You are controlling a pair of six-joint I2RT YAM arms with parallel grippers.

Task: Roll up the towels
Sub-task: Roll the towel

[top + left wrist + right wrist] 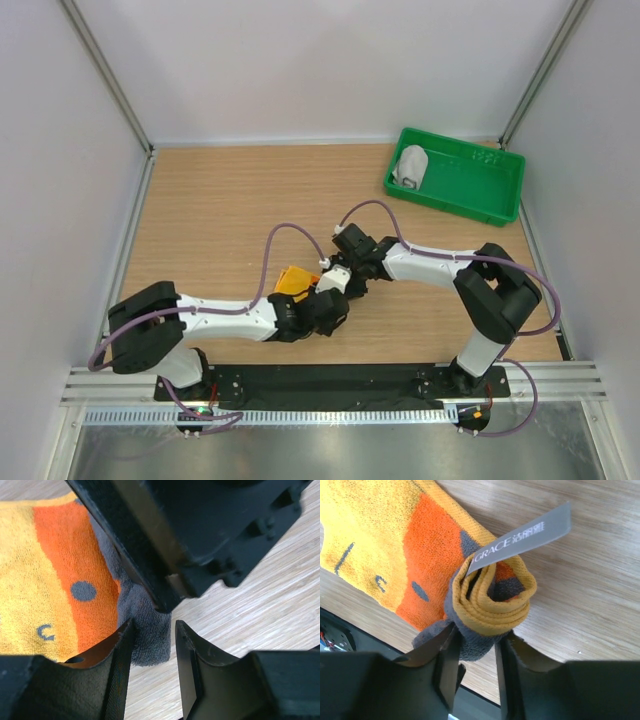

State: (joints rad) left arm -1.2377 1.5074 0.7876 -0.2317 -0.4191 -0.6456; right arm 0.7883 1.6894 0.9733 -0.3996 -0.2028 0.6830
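Seen from above, the patterned towel (293, 280) lies on the table (220, 220), well apart from the green tray (455, 207) and on the side toward the arm bases. The grey towel (411, 167) is stood rolled in the tray's left end. Bare wood is left between tray and patterned towel.

In the left wrist view, orange and yellow bands with grey marks are shown. The left gripper (154, 626) is held partly apart, the towel's grey edge between its tips and unclamped.

In the right wrist view, the towel's end is coiled, with a grey label (520, 537) protruding. The right gripper (477, 635) is partly open and opening around the coil's grey underside.
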